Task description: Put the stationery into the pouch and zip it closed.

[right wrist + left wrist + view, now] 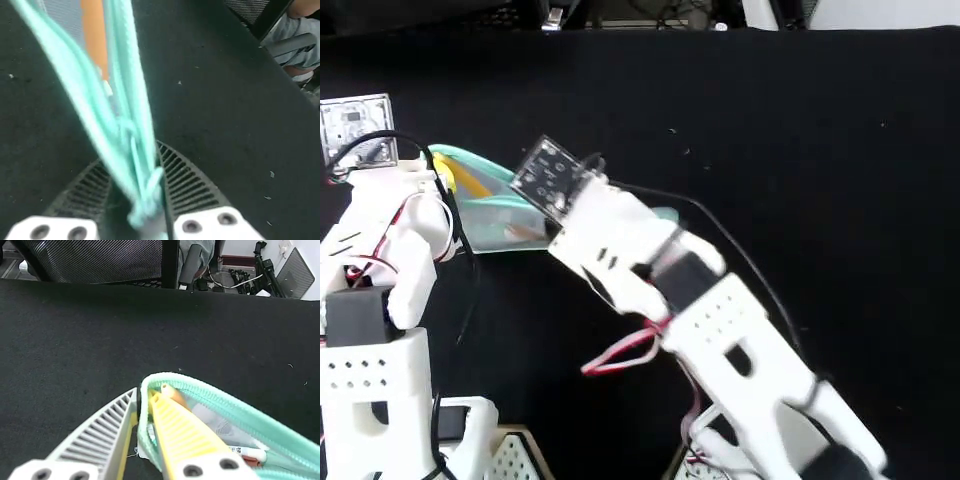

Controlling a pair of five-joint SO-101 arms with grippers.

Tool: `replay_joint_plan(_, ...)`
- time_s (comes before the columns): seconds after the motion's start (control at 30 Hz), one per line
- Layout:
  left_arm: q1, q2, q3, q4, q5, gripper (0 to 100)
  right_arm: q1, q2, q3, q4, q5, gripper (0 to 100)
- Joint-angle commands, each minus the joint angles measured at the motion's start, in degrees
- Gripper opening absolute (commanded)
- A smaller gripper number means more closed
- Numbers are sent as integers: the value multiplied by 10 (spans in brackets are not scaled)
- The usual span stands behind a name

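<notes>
Pouch [485, 210], mint green with a clear side panel, sits over the left part of the black table [800, 150], close to the left edge and about midway between the near and far edges. It lies lengthwise between the 2 arms. Whether its underside rests on the table cannot be told. The left gripper [143, 396] is at the pouch end nearest the left edge. Its yellow finger [175, 435] sits inside the mouth and its grey ribbed finger [107, 427] sits outside, so the 2 are closed on the pouch rim. At this end the mouth is open, with the 2 zipper rows [225, 400] curving apart around the yellow finger. Stationery [245, 452] is inside the pouch: white and red pen ends lie against the lower wall. A rounded orange tip [165, 389] shows just beside the yellow finger. The right gripper [132, 165] is at the opposite end of the pouch, toward the table's middle. Its 2 dark ribbed fingers stand open around the green zipper band and a loop of green cord [145, 195]. The band is blurred there, so whether the slider or fabric is between them cannot be told. An orange item [92, 35] shows through the pouch wall beyond that gripper. From above, the right arm's wrist covers that end of the pouch.
</notes>
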Motion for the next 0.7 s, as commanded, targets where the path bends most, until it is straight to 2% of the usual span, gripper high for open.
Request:
replay_joint_plan(0.0,6,25,36,59,4,30,-16,-148,-16,47,-10,12)
replay_joint_plan(0.17,6,25,-29,110,5,33,-25,-264,-14,95,-5,12)
replay_joint_plan(0.33,6,31,-35,108,5,33,-24,-269,40,97,-5,14)
replay_joint_plan(0.47,6,29,-6,82,4,33,-21,-269,107,59,-6,20)
replay_joint_plan(0.67,5,31,19,55,4,33,47,-240,187,-25,-10,136)
